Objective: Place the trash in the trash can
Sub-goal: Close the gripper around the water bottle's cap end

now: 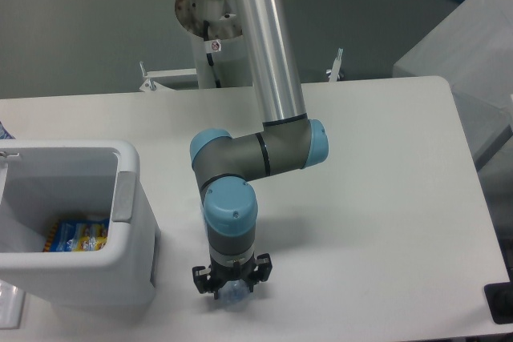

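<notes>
The clear crushed plastic bottle [232, 295] lies on the white table near the front edge, mostly hidden under the arm's wrist. My gripper [231, 284] points straight down over it, jaws open, one on each side of the bottle. The trash can [127, 191], a white boxy bin with a grey tab on its right rim, stands to the left of the gripper. Inside it, at the bottom, lies the blue snack bag [76, 235] with yellow print.
A grey box-like surface [469, 54] stands beyond the table's right back corner. A black object [499, 303] sits at the front right edge. Something clear [8, 303] lies at the bin's front left foot. The arm's base [210, 22] rises behind the table.
</notes>
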{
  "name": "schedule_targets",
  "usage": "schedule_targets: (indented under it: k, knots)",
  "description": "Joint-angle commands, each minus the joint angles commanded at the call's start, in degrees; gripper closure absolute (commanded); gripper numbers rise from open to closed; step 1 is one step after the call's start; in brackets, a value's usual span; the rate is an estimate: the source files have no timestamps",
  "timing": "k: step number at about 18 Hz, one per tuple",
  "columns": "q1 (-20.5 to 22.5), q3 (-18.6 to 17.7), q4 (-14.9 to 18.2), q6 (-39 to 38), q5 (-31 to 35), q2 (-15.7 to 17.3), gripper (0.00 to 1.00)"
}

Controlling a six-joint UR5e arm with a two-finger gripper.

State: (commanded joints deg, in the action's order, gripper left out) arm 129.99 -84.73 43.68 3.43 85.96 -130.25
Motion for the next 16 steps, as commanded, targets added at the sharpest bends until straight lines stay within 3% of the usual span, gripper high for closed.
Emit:
schedule_targets:
  k: [16]
  knots:
    - [-0.1, 0.1, 0.0, 0.2, 0.6, 1.5, 0.37]
